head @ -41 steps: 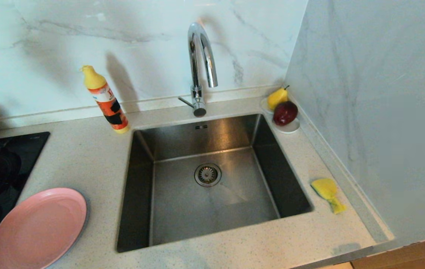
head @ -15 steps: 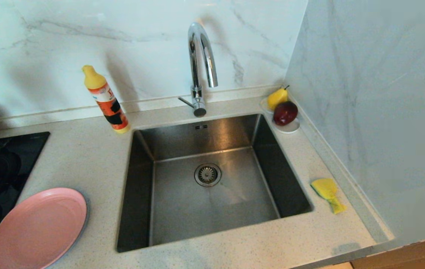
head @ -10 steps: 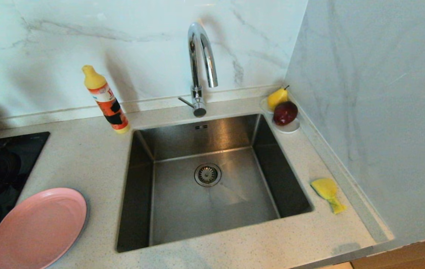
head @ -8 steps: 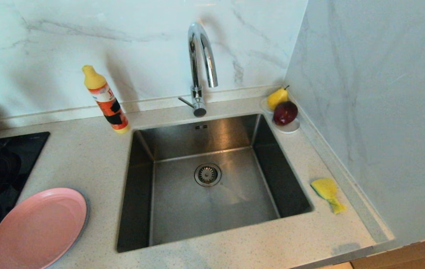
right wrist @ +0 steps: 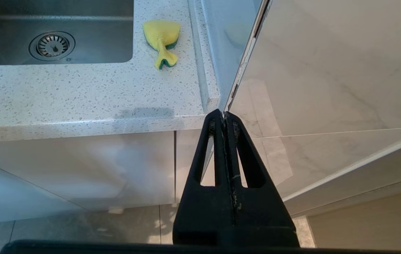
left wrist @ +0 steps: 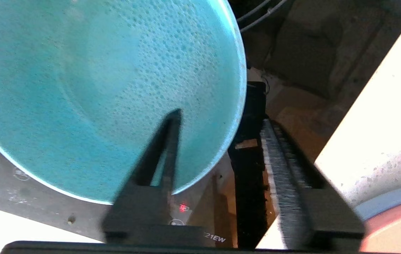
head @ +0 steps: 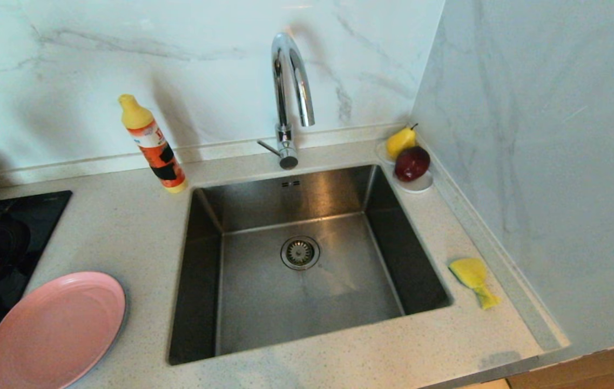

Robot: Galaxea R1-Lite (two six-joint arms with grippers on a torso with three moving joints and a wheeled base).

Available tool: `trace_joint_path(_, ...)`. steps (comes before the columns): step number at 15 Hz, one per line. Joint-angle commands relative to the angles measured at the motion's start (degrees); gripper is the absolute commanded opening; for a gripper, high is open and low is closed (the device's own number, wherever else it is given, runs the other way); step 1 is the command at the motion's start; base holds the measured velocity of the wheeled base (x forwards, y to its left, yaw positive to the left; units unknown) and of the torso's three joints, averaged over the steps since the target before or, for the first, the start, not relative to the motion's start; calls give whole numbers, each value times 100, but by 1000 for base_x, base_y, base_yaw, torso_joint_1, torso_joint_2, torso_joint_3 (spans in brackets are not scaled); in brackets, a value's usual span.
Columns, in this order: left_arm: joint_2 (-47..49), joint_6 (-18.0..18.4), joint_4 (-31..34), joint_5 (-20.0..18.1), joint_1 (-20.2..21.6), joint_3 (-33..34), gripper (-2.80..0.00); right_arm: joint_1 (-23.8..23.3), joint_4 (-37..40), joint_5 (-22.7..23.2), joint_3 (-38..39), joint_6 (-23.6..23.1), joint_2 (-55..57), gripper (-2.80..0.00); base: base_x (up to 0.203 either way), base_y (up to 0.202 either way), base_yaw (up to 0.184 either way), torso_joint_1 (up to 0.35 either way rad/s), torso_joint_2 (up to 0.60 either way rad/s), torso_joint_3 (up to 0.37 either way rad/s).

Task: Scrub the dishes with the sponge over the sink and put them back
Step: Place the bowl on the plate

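— Speckled pale counter (head: pixel 123 227) under marble walls. At the far left?

— Black hob (head: pixel 15 216), and over it, in the left wrist view, the teal bowl (left wrist: pixel 98 88). Left gripper (left wrist: pixel 220 117) straddling its rim: one finger over the inside, the other outside, jaws partly apart with a gap showing at the outer finger. Not yet clamped on anything.

— Next along?

— Pink plate (head: pixel 55 329) flat on the counter near the front edge, stacked on a light blue plate (left wrist: pixel 383 206) with only the rim peeking out. Behind, by the wall, an orange detergent bottle (head: pixel 153 145) with a yellow cap, standing upright.

— Middle?

— Dark steel sink (head: pixel 263 302), round drain strainer (head: pixel 299 252) at its centre, chrome gooseneck tap (head: pixel 290 81) arching over the back edge.

— Right of the basin?

— Back corner: yellow pear (head: pixel 399 141) and dark red apple (head: pixel 412 163) on a small white saucer (head: pixel 420 186). Nearer the front, the yellow sponge (head: pixel 473 280), crumpled, green layer at its edge, lying on the counter just beside the sink.

— Other arm?

— Right gripper (right wrist: pixel 224 116) parked above counter height, near the counter's front right corner, fingers pressed together, holding nothing.
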Motion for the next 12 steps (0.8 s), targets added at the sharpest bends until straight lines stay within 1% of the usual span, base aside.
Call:
trace_joint_path(1, -53, -28, 4, -7, 4, -57, -280, 0, 0, 2, 0, -6, -1, -280, 0, 0, 0, 0, 0, 0)
trace_joint_path(7, -344, -197, 18, -37, 4, -73, -280, 0, 0, 2, 0, -6, -1, -280, 0, 0, 0, 0, 0, 0)
trace_joint_path(10, -923, -245, 85, -49, -16, -38, -280, 0, 0, 2, 0, -6, -1, -280, 0, 0, 0, 0, 0, 0)
trace_joint_path(12, -1425, -261, 381, -146, -215, 3, -280, 0, 0, 2, 0, -6, -1, -280, 0, 0, 0, 0, 0, 0)
